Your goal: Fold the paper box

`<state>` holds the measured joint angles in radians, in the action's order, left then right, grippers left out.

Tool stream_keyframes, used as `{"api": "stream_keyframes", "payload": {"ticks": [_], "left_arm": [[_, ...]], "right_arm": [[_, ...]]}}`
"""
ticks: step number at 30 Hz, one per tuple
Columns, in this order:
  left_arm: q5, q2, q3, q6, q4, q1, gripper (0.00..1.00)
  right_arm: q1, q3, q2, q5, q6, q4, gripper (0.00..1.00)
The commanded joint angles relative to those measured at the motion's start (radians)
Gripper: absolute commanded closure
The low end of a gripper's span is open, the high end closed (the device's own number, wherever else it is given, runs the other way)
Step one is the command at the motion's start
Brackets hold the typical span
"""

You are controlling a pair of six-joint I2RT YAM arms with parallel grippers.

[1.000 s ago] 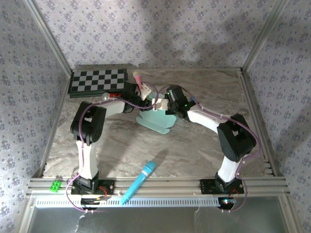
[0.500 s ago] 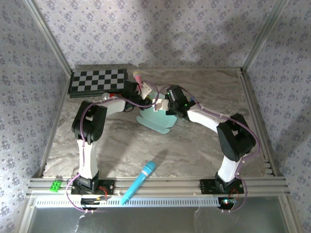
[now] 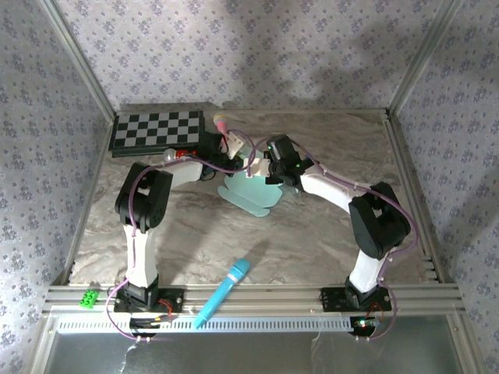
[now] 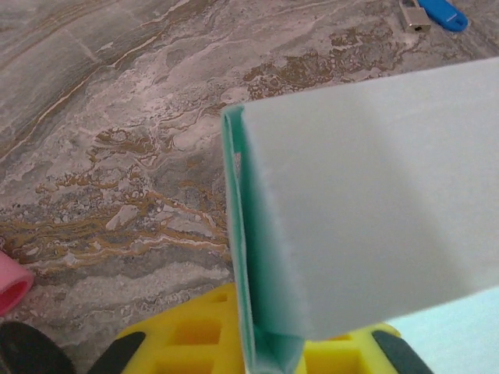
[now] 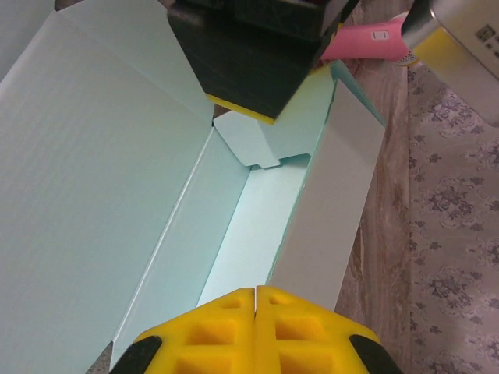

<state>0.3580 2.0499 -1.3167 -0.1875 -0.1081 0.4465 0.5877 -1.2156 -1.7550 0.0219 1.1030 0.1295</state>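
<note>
The paper box, pale mint card partly folded with one large flap lying flat, sits at the middle of the table toward the back. My left gripper is at the box's far left end. In the left wrist view a folded wall of the paper box runs down between my yellow fingers, which are shut on it. My right gripper meets it from the right. Its yellow pads are shut together with nothing between them, tip over the trough of the paper box beside an upright side wall.
A checkerboard lies at the back left. A pink object lies beside it and shows in the right wrist view. A blue microphone and a green brick lie near the front rail. A padlock with a blue tag is on the marble.
The left gripper's jaws have come together on the box wall. The right gripper has shifted slightly toward the back; the box has barely moved.
</note>
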Motion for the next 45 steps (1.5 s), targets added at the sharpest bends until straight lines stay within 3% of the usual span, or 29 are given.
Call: {"api": "stream_keyframes", "payload": {"ticks": [1,3,11,15,18,22,28,37,45], "left_arm": [[0.043,-0.032,-0.010,0.006,-0.003,0.042,0.94],[0.018,-0.044,-0.009,-0.009,0.023,0.056,0.99],[-0.125,-0.101,0.000,0.036,0.130,0.101,1.00],[-0.192,-0.110,-0.004,0.086,0.146,0.101,1.00],[-0.211,-0.111,-0.004,0.094,0.150,0.100,1.00],[-0.229,-0.118,-0.006,0.096,0.162,0.099,1.00],[-0.238,-0.128,-0.013,0.081,0.199,0.096,1.00],[-0.242,-0.134,0.000,0.086,0.196,0.091,1.00],[-0.258,-0.131,0.000,0.098,0.192,0.090,1.00]], "right_arm": [[0.008,-0.031,-0.031,-0.055,-0.020,0.070,1.00],[0.008,-0.040,-0.028,-0.057,-0.039,0.079,1.00],[0.011,-0.036,0.009,-0.057,-0.137,0.056,1.00],[0.009,-0.021,0.045,-0.028,-0.205,0.012,0.79],[0.004,-0.002,0.092,-0.014,-0.257,-0.025,0.57],[-0.022,0.014,0.165,-0.017,-0.378,-0.032,0.48],[-0.159,0.119,0.291,-0.080,-0.548,-0.052,0.46],[-0.369,0.254,0.313,0.006,-0.655,0.014,0.56],[-0.346,0.335,0.265,-0.101,-0.630,0.070,0.59]]}}
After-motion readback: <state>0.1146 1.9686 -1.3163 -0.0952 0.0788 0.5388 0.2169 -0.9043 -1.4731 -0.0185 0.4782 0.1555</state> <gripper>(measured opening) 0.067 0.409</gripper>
